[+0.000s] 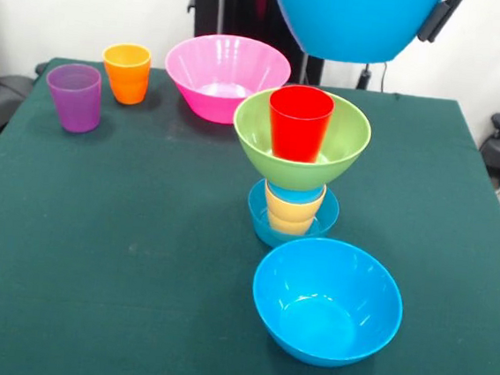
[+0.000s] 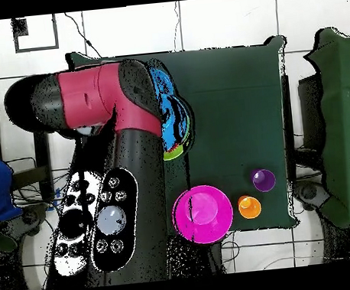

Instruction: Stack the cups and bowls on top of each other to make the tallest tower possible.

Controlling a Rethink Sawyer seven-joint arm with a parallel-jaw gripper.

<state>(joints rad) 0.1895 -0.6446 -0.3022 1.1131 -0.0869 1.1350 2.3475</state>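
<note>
The arm (image 2: 120,102) reached over the surface (image 1: 96,226) from above, carrying a large blue bowl (image 1: 355,20) aloft over the tower (image 1: 297,165). The tool (image 1: 439,20) gripped the bowl's rim (only one black finger showed). The tower stood near the surface's middle: small blue bowl (image 1: 269,220), yellow-orange cup (image 1: 292,211), green bowl (image 1: 255,135), red cup (image 1: 299,121).
</note>
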